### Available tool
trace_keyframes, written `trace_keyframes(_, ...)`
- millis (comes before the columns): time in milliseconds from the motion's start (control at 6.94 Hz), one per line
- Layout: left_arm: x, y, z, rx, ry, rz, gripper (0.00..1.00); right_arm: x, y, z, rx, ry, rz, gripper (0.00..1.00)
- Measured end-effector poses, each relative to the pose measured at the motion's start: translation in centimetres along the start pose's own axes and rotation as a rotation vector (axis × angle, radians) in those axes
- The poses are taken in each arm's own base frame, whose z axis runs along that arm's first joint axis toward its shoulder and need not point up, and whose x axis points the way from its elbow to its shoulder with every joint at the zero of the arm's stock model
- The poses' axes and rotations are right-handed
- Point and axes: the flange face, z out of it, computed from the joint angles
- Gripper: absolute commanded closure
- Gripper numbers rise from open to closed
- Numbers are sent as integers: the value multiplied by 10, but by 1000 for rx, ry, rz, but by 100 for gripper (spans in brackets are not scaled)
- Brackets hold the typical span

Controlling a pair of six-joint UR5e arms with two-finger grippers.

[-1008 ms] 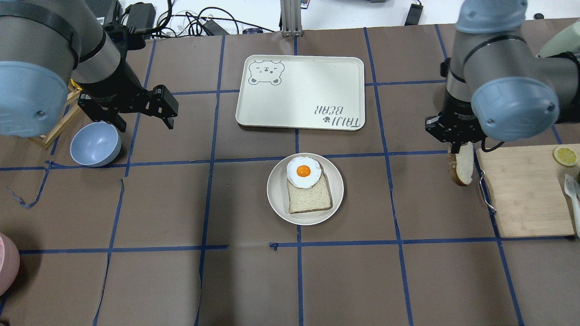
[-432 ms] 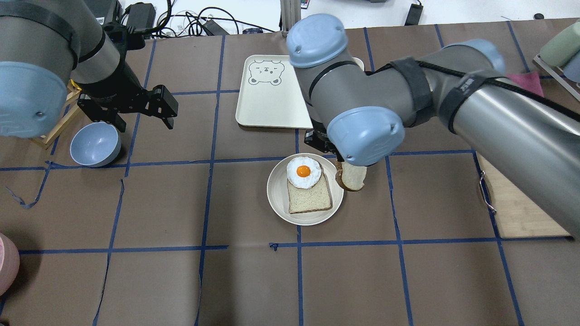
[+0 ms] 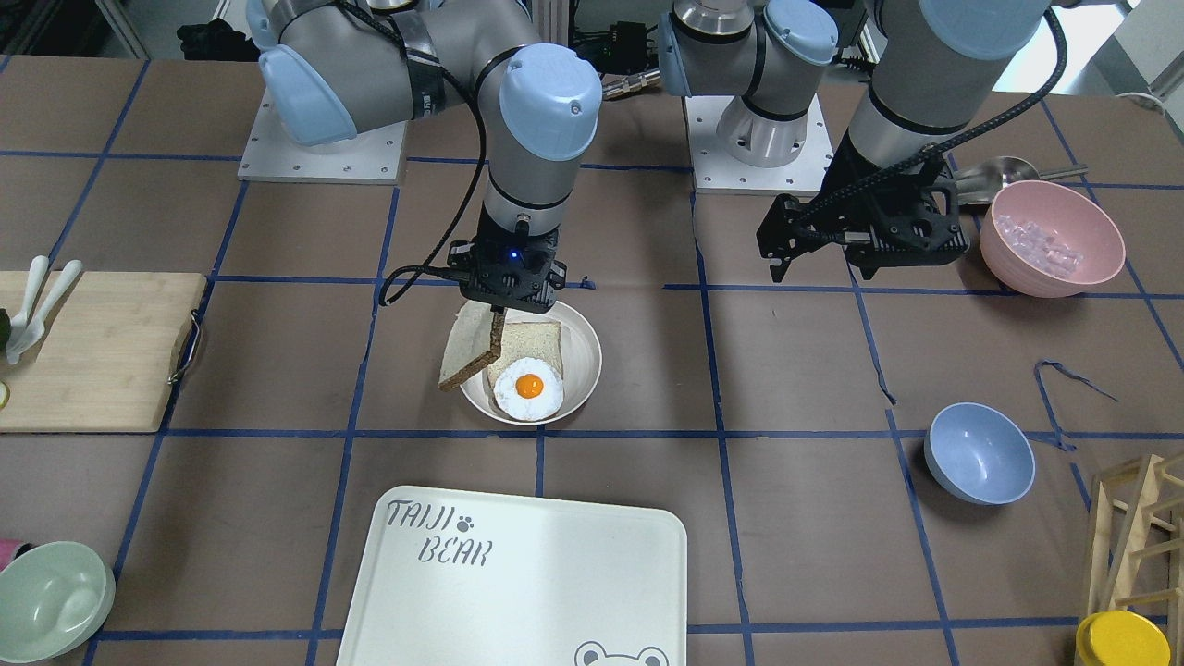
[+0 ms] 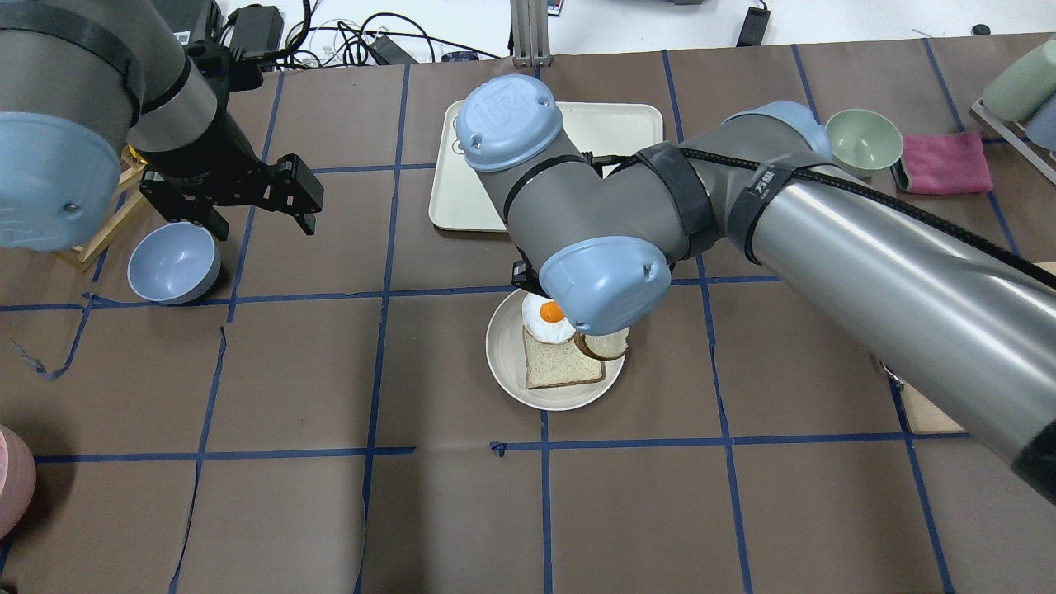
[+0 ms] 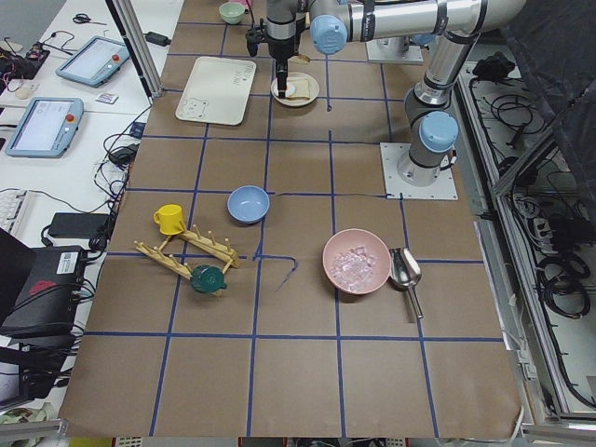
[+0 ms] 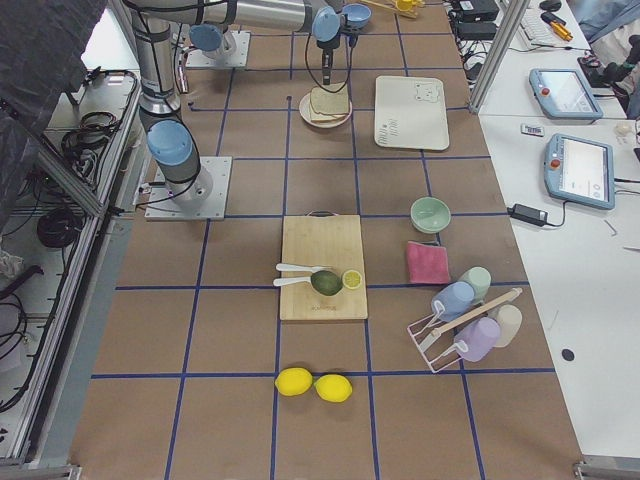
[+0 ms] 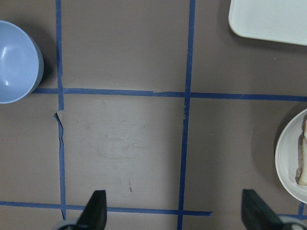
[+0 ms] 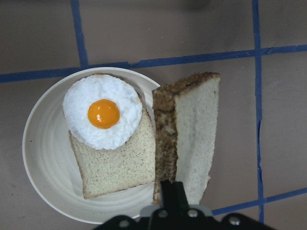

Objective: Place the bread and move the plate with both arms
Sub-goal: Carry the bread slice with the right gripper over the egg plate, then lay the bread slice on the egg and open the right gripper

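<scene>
My right gripper [image 3: 498, 322] is shut on the bread [image 3: 467, 351], a dark-crusted slice held on edge and hanging down. The bread hangs over the plate's [image 3: 585, 365] rim, on the side toward the cutting board, beside the paler slice [image 8: 115, 167] with the fried egg [image 8: 102, 114]. In the right wrist view the bread [image 8: 192, 139] overlaps the plate's [image 8: 43, 158] edge. In the overhead view the arm's wrist hides the gripper; only part of the bread [image 4: 606, 345] shows over the plate [image 4: 511, 375]. My left gripper [image 4: 262, 224] is open and empty, well to the left of the plate.
The "TAIJI BEAR" tray [image 4: 470, 198] lies just beyond the plate. A blue bowl [image 4: 173, 262] sits by my left gripper. A cutting board [image 3: 92, 351], a pink bowl [image 3: 1050, 236] and a green bowl [image 4: 862, 140] stand farther off.
My right arm has carried the bread from beside the cutting board leftward to over the plate's edge. The left arm has not moved.
</scene>
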Motion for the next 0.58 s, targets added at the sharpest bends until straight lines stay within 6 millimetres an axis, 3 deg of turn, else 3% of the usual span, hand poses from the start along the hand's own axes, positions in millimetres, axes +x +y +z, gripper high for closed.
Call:
trace_keyframes(288,0,0,0,0,-1,0,0,-24,3,15,19,-5,-25,100)
trace_keyframes(576,0,0,0,0,0,-1,0,-31,3,25,22,-2,-31,100)
